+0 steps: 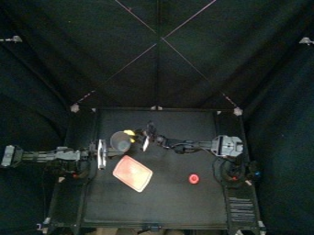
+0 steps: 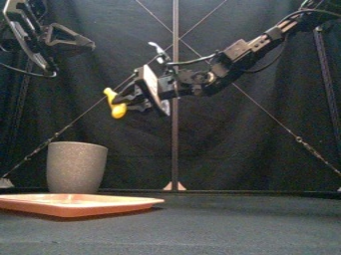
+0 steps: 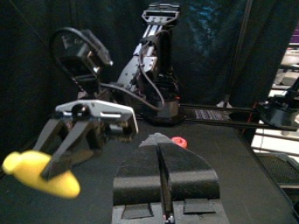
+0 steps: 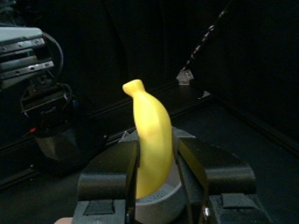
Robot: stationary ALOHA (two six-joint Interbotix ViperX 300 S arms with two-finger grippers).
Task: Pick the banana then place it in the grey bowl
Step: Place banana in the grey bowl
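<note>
Looking from the left, you are seeing the left arm resting high beside the table's (image 1: 172,198) left edge, its left gripper (image 3: 163,171) holding its jaws together on nothing. Next the grey bowl (image 2: 76,165) is standing upright near the table's left, with the pink tray (image 2: 74,204) lying flat in front of it, toward the front edge. Above and slightly right of the bowl's rim, the right gripper (image 2: 139,96) is hanging in open air on an arm reaching in from the right past the middle. It is clamping the banana (image 2: 116,104), which is well clear of the bowl and the table. Open room is lying under the banana and across the table's middle. Farther right, a small red toy (image 1: 193,178) is sitting alone on the table, apart from the tray. The front view is giving you the banana's height, but it is missing the red toy. The right wrist view is showing the jaws pressing both sides of the banana, its tip pointing away from the wrist.
</note>
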